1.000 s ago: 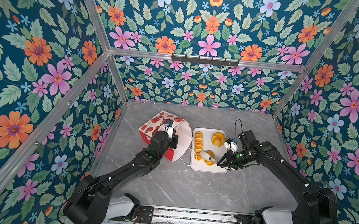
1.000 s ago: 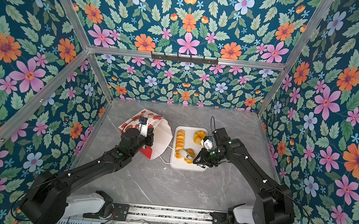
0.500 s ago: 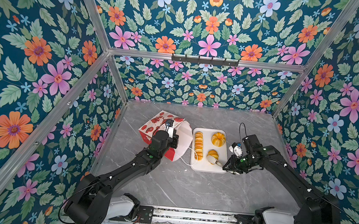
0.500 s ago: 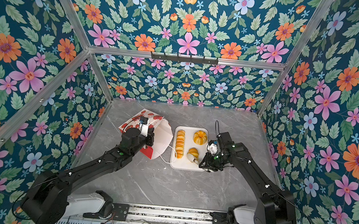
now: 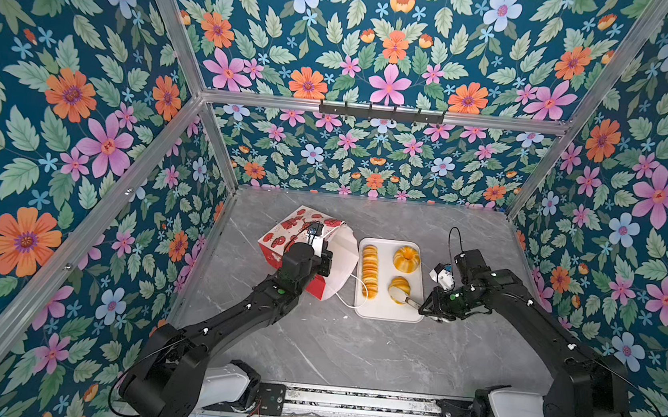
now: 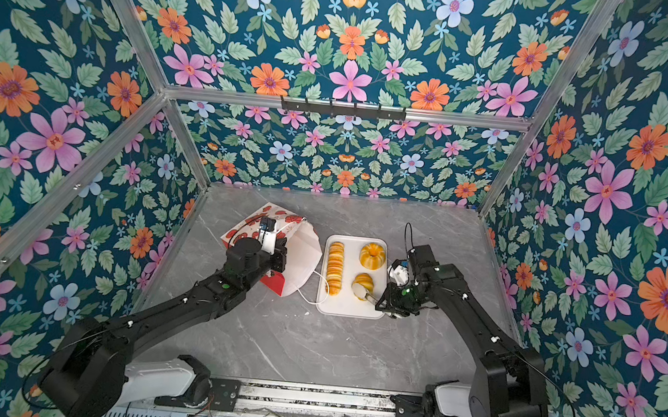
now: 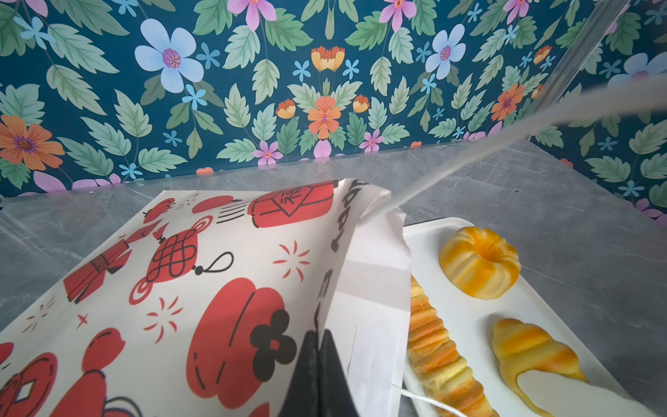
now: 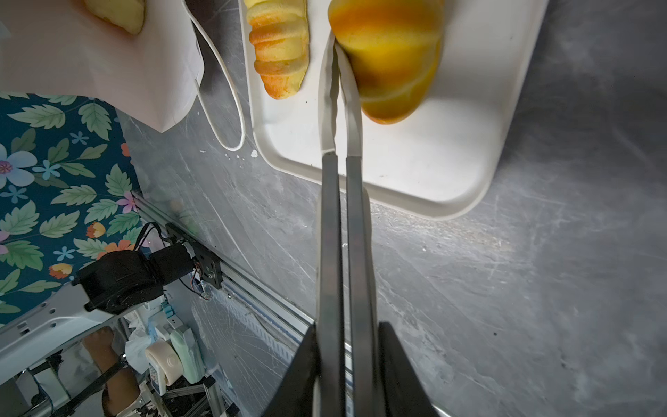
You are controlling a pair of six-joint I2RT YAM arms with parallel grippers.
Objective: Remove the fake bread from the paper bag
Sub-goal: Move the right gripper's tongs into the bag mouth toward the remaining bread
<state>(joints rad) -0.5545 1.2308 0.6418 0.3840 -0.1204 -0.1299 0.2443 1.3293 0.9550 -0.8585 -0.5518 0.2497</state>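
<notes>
Paper in my left claw: my left claw (image 7: 317, 348) is squeezed fully closed on the rim of the paper bag (image 7: 180, 289), pinching the edge of its mouth. The bag lies tipped over on the grey table (image 5: 351, 353), its printed flank stretching away ahead of this claw.
Steel in my right claw: my right claw (image 8: 346, 335) is closed narrow on the handles of the tongs (image 8: 339, 216), which run straight out ahead of it.
Tong tips: the white tips are nearly together with nothing between them, and one lies against the side of the croissant (image 8: 389, 54).
Tray: the white tray (image 8: 415, 169) sits just ahead of my right claw, beneath the tong tips and beside the bag's mouth.
Bread out of the bag: the croissant is nearest my right claw. The ridged loaf (image 5: 370, 269) lies beyond it on the bag's side, and the pumpkin bun (image 5: 406, 258) is farther off at the tray's far end.
Bread in the bag: a yellow piece (image 8: 115, 12) shows inside the mouth, past the loaf from my right claw.
Cord handle: one white cord handle (image 8: 231, 90) loops out on the table between bag and tray, just beside the tray's edge.
</notes>
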